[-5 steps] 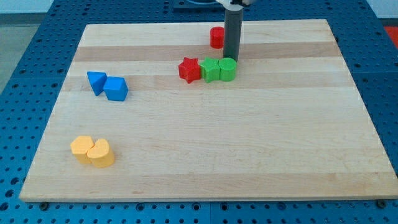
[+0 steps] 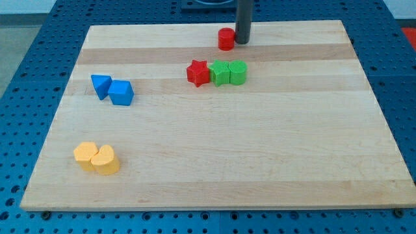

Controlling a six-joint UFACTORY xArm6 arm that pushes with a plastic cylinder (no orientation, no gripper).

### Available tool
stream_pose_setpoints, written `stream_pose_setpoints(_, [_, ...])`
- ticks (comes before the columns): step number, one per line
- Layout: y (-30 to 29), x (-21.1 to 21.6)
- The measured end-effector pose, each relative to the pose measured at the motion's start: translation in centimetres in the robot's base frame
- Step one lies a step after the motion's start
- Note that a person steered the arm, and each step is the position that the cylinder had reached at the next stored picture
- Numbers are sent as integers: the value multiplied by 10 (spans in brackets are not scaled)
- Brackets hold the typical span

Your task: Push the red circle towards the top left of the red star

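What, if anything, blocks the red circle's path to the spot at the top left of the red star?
Nothing visible does. My tip sits just to the view's right of the red circle, and the board between the circle and the spot up-left of the red star is bare. The green blocks lie right of the star.

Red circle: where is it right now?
The red circle sits near the board's top edge, centre-right in the camera view, above and right of the red star, with my tip against its right side.

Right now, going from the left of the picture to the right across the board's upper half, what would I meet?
Blue triangle → blue cube → red star → green blocks. The red circle and my tip overlap the greens' span farther back.
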State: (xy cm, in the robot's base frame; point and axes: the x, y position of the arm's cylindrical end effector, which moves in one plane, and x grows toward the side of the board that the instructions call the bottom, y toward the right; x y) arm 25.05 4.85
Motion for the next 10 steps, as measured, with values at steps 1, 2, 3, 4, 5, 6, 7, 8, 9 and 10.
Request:
stream_pose_setpoints(1, [-26, 0])
stream_pose_setpoints(2, [-46, -1])
stream_pose_setpoints(3, [-65, -4])
stream_pose_setpoints(4, [-79, -16])
stream_pose_setpoints(5, [-85, -33])
stream_pose_setpoints(6, [-96, -35])
stream_pose_setpoints(7, [-98, -25])
stream_pose_setpoints(8, [-106, -9])
stream_pose_setpoints(9, [-120, 8])
stream_pose_setpoints(10, [-131, 24])
